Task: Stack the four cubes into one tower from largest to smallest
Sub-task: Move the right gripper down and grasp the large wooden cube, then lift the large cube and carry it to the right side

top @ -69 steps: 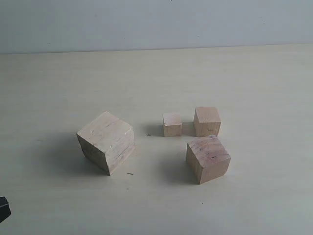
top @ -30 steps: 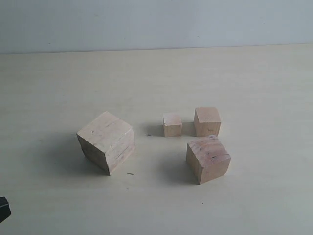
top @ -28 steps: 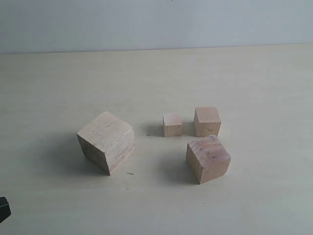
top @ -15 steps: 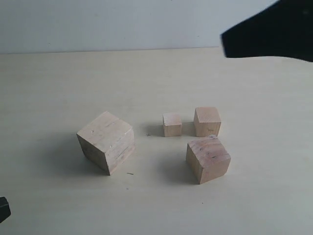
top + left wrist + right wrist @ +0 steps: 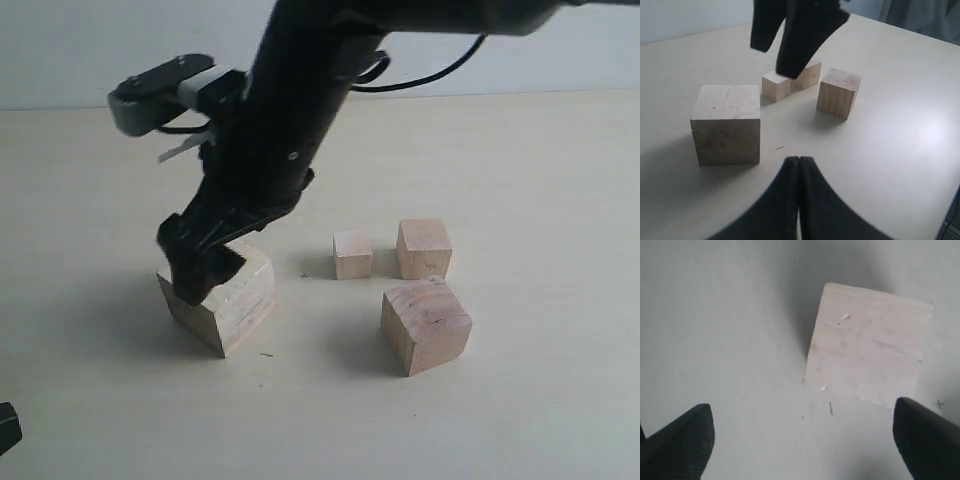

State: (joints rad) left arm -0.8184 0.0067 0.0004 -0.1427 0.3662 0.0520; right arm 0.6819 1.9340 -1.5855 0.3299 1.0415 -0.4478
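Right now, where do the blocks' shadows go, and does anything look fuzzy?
Exterior view: soft shadows spread left of the largest cube and the second-largest cube. Right wrist view: the right gripper shows as dark, blurry fingertips, while the largest cube looks sharper. Left wrist view: the left gripper is a black silhouette.

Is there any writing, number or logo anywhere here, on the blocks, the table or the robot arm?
No words, numbers or logos can be read anywhere.
The largest cube, second cube, third cube and smallest cube are bare wood; the black arm shows no label.
Only sign: a tiny cross mark on the table.
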